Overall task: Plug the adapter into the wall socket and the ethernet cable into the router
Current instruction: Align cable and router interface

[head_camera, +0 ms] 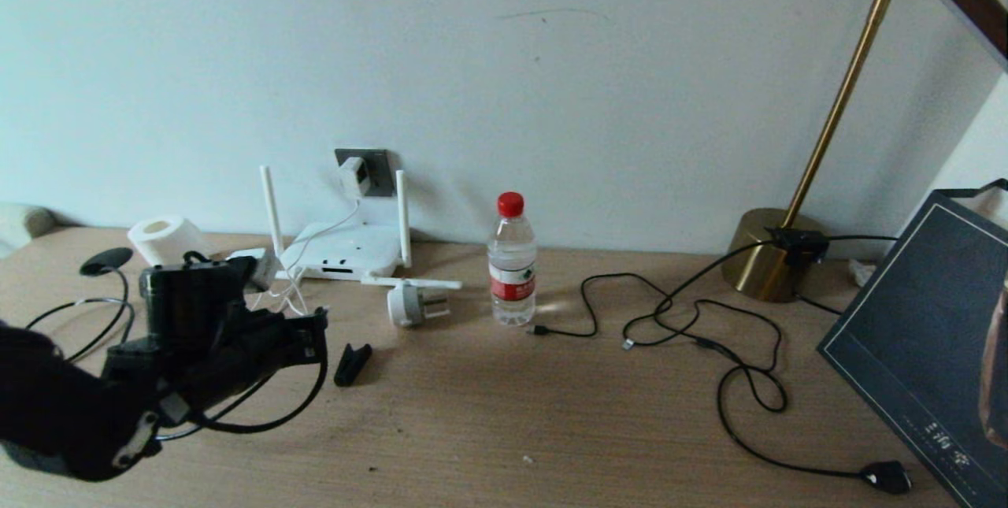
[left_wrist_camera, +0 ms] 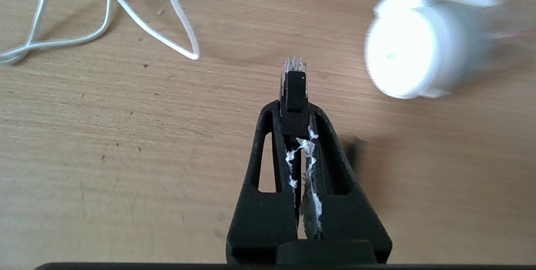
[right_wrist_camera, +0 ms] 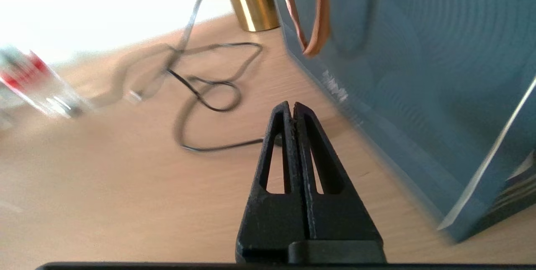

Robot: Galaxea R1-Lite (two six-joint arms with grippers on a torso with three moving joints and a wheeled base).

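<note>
Left gripper (left_wrist_camera: 294,109) pinches the ethernet cable (left_wrist_camera: 294,88), clear connector poking past the fingertips, above the table (left_wrist_camera: 104,144) near the router (head_camera: 346,252). Right gripper (right_wrist_camera: 292,111) fingers pressed together, empty, beside blue bag (right_wrist_camera: 418,73).

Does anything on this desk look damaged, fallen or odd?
One white plug adapter with a thin white stick lies on the wooden desk. The left gripper has frayed white padding between its fingers.
</note>
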